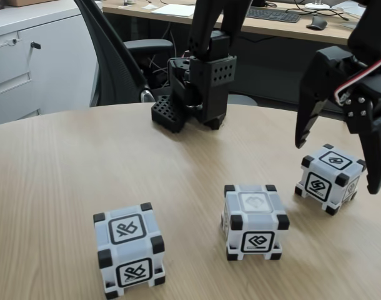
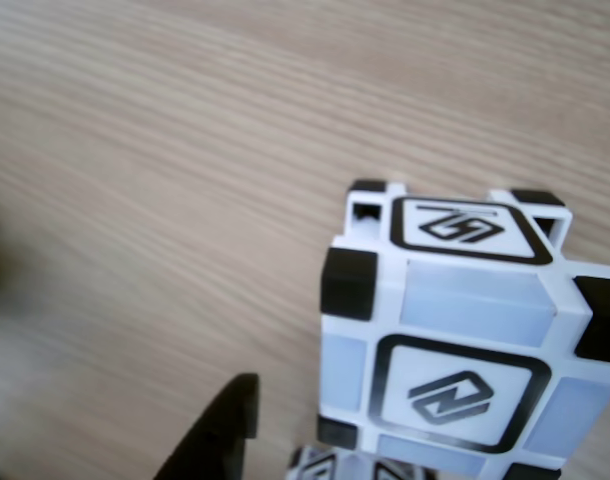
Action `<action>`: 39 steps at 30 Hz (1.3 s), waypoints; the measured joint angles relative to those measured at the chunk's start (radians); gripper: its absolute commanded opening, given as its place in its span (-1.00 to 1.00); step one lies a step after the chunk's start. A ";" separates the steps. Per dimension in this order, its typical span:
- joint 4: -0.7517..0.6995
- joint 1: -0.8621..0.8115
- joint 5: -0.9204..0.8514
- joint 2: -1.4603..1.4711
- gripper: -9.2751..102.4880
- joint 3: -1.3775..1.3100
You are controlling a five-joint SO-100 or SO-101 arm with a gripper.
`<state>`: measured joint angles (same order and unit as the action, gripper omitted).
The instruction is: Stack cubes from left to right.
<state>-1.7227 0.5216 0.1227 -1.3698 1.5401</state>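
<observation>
Hanging wide open, claw (image 1: pixel 340 169) straddling the right cube (image 1: pixel 331 177) in the fixed view.

Gripping nothing; fingers (image 1: pixel 309 112) flanking that cube, not touching. Sitting apart in a row on the table (image 1: pixel 65 169): left cube (image 1: pixel 129 249), middle cube (image 1: pixel 255 220), right cube. Looming close in the other view, one cube (image 2: pixel 455 340) beside a dark fingertip (image 2: pixel 220 435).

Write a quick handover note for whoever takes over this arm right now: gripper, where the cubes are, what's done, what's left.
Gripper: jaws open, holding nothing, hanging over the right cube in the fixed view.
Cubes: all three stand apart on the table: left cube, middle cube, right cube.
Done: nothing stacked yet.
Left: grasp a cube and build the whole stack.
</observation>
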 measured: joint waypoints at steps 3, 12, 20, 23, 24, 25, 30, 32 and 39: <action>0.003 0.000 0.000 0.006 -0.08 0.002; 0.008 0.000 0.009 0.140 -0.08 0.002; 0.060 0.000 -0.017 0.146 -0.16 0.002; 0.075 0.000 -0.034 0.146 -0.16 0.002; 0.075 0.000 -0.037 0.146 -0.20 0.002; 0.077 0.000 -0.038 0.146 -0.24 0.002; 0.097 0.000 -0.041 0.146 -0.43 0.002; 0.112 0.000 -0.041 0.146 -0.48 0.002; 0.124 0.000 -0.038 0.144 -0.77 0.002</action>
<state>-1.5984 0.5216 0.0844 -1.2257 1.5417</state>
